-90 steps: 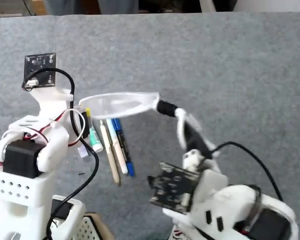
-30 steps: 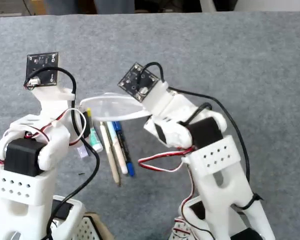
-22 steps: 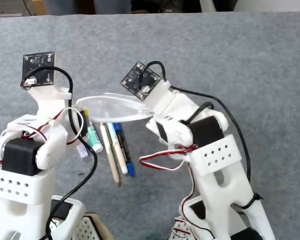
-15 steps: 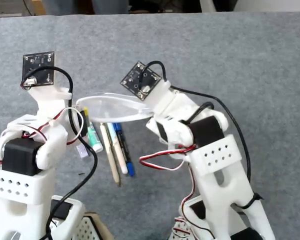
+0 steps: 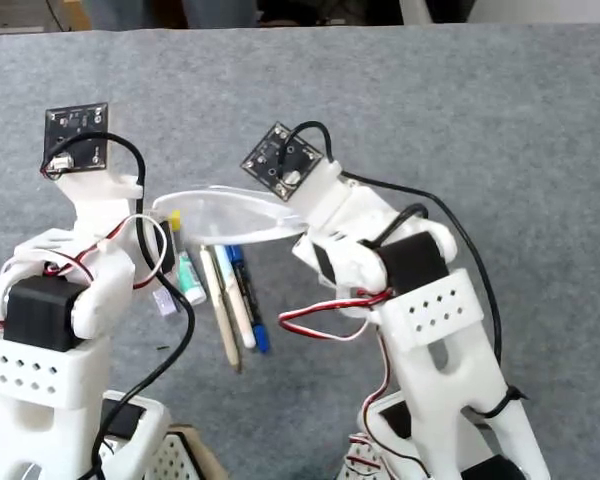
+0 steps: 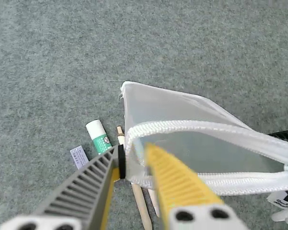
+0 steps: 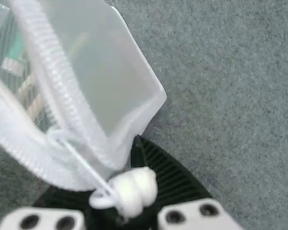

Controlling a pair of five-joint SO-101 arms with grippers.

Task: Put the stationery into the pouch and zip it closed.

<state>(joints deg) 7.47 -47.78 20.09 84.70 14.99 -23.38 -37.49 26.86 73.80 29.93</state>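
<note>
A translucent white pouch (image 5: 225, 213) hangs above the table between the two arms, its zipper mouth (image 6: 206, 143) gaping. My left gripper (image 5: 158, 228) (image 6: 130, 163) is shut on one end of the pouch (image 6: 182, 115). My right gripper (image 5: 298, 215) (image 7: 129, 160) is shut on the other end of the pouch (image 7: 96, 81), beside the white zipper pull (image 7: 133, 188). On the cloth beneath lie a green-and-white glue stick (image 5: 190, 280) (image 6: 98, 142), two wooden pencils (image 5: 223, 310), a blue pen (image 5: 250, 300) and a small purple-labelled eraser (image 6: 79, 156).
The grey cloth table (image 5: 460, 130) stretches wide to the right and far side. Both arm bases (image 5: 40, 400) stand at the near edge, crowding the stationery from either side.
Three seconds ago the right arm was low at the pouch's end; it has since risen and arched over it. In the last second the pouch and left arm shifted slightly left.
</note>
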